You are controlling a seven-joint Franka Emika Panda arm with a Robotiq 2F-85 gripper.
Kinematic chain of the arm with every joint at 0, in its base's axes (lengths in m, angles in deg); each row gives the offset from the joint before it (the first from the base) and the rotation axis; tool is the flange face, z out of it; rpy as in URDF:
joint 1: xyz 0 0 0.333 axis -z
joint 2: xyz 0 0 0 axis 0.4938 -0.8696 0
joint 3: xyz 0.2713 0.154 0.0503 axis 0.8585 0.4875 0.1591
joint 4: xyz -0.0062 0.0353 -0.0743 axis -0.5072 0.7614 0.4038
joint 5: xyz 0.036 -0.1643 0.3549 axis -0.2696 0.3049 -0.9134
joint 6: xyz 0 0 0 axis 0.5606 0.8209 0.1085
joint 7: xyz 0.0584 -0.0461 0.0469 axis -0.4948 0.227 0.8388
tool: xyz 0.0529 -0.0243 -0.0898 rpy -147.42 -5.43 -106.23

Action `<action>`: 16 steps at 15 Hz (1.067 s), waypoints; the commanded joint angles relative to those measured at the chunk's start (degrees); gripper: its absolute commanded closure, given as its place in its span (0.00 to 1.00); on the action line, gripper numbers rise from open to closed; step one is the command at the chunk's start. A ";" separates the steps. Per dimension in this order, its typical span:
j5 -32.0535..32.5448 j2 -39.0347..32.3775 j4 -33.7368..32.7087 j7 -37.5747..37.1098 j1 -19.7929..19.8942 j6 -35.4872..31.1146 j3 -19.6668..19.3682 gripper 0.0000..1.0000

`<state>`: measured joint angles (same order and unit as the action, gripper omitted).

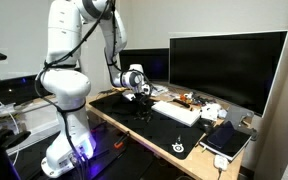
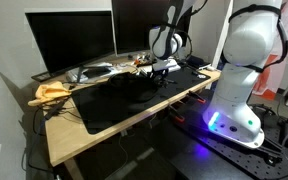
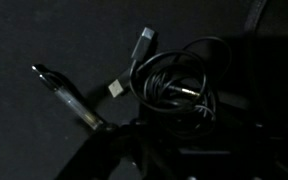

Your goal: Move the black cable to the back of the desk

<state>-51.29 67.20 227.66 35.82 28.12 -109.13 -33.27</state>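
The black cable (image 3: pixel 179 85) lies in a loose coil on a black desk mat, in the middle of the wrist view. Its plug ends (image 3: pixel 144 42) stick out to the upper left. My gripper (image 3: pixel 174 140) hangs low just over the coil's near side, and its dark jaws hide the lower loops. The picture is too dark to tell whether the jaws are open or shut. In both exterior views the gripper (image 1: pixel 139 96) (image 2: pixel 164 66) points down over the mat on the light wood desk (image 2: pixel 69 140). The cable itself cannot be made out there.
A pen (image 3: pixel 69 95) lies on the mat left of the cable. A white keyboard (image 1: pixel 176 112) and a tablet (image 1: pixel 227 140) lie on the desk. Two large black monitors (image 1: pixel 224 65) (image 2: pixel 69 40) stand at the back. A yellow cloth (image 2: pixel 52 92) lies at one end.
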 commanded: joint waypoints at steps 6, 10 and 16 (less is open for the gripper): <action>-5.65 5.33 3.10 4.07 -1.84 0.81 -1.16 1.00; -4.68 10.24 4.57 2.27 -1.95 4.06 -1.95 0.97; -3.33 19.16 4.04 0.31 1.24 12.88 0.80 0.97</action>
<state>-55.32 79.87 230.30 37.62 27.36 -100.96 -34.52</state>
